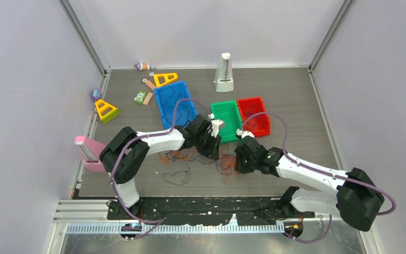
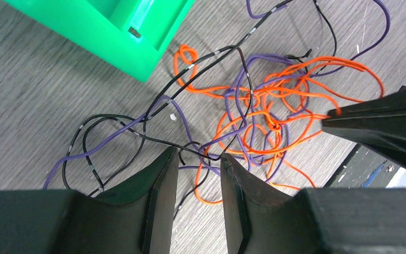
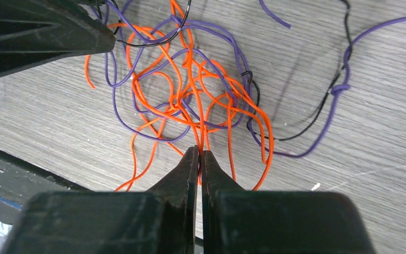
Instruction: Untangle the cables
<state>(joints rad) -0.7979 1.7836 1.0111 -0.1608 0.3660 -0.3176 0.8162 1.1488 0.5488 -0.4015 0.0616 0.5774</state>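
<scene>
Left gripper (image 2: 198, 157): fingers apart, astride purple and black cables (image 2: 156, 106) | right gripper (image 3: 199, 152): fingers together, pinching orange cable (image 3: 190, 90) | heap: 6 o'clock of green bin (image 1: 227, 119), on bench (image 1: 306, 106)

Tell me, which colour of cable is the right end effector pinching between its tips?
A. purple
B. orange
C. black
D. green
B: in the right wrist view, the right end effector is shut, with an orange cable running straight down into its closed tips.
</scene>
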